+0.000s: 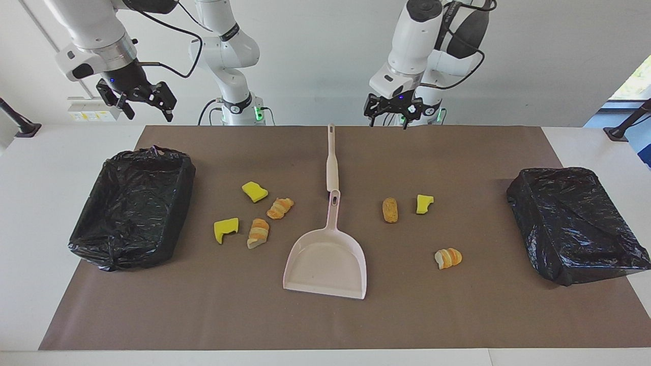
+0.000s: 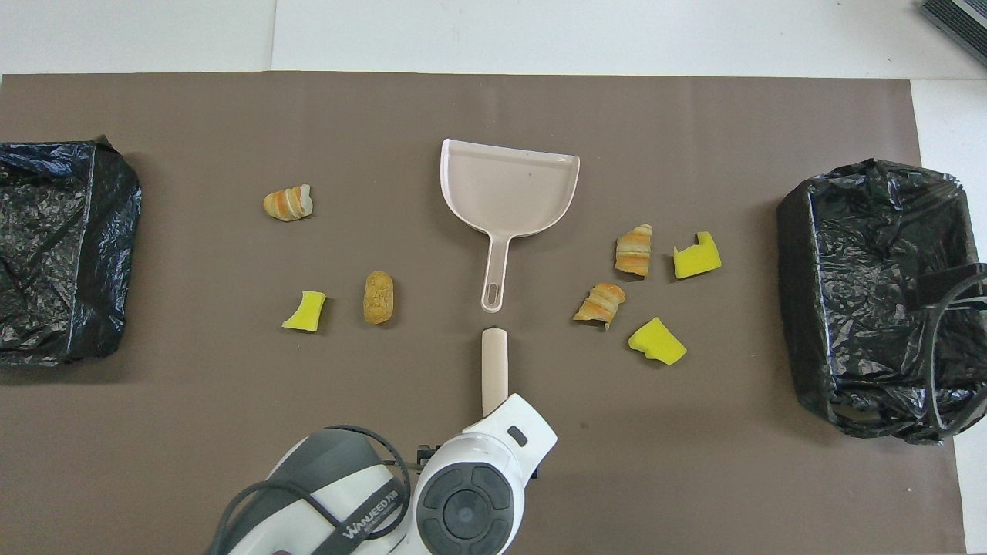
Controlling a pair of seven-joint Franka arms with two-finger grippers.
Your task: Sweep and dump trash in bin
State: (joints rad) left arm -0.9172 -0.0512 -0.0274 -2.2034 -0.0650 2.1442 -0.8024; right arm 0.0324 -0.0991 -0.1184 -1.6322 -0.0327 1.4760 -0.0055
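The trash lies scattered on the brown mat (image 1: 457, 315). Two yellow sponge chunks (image 1: 254, 191) (image 1: 225, 229) and two striped croissant pieces (image 1: 280, 208) (image 1: 258, 233) lie toward the right arm's end. A brown roll (image 1: 390, 210) (image 2: 378, 297), a sponge chunk (image 1: 424, 204) and a croissant piece (image 1: 448, 258) lie toward the left arm's end. One black-lined bin (image 1: 135, 206) (image 2: 871, 293) stands at the right arm's end, another bin (image 1: 574, 223) (image 2: 62, 254) at the left arm's. My left gripper (image 1: 389, 121) hangs open and empty over the mat's edge by the robots. My right gripper (image 1: 147, 113) waits open above its bin.
A pale pink dustpan (image 1: 325, 262) (image 2: 505, 185) lies mid-mat, its handle pointing at the robots. In line with it, nearer to the robots, lies a pale long-handled sweeper (image 1: 331, 162) (image 2: 494, 370). In the overhead view the left arm's wrist (image 2: 470, 493) covers the sweeper's near end.
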